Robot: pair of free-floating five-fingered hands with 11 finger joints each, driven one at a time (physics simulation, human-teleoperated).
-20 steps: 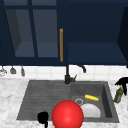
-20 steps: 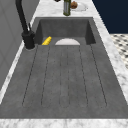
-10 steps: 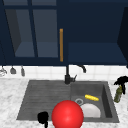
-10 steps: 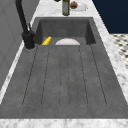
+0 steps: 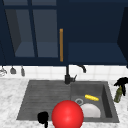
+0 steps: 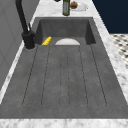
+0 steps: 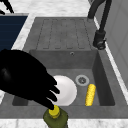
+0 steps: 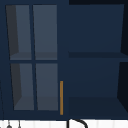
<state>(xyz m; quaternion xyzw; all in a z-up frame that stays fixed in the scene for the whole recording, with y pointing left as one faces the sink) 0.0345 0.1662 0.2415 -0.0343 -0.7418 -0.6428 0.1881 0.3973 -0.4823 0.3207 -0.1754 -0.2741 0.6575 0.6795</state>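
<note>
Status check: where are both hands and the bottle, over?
Right robot hand over olive-green bottle, fingers at its yellow cap. Left robot hand idle at sink front. White plate, yellow corn cob in basin.

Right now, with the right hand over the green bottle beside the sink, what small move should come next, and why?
Probably lower the right hand slightly and close its fingers round the green bottle neck. Its fingertips sit spread right at the yellow cap, without gripping it, and the bottle stands upright on the counter. The left hand hangs by the sink's front edge.
</note>
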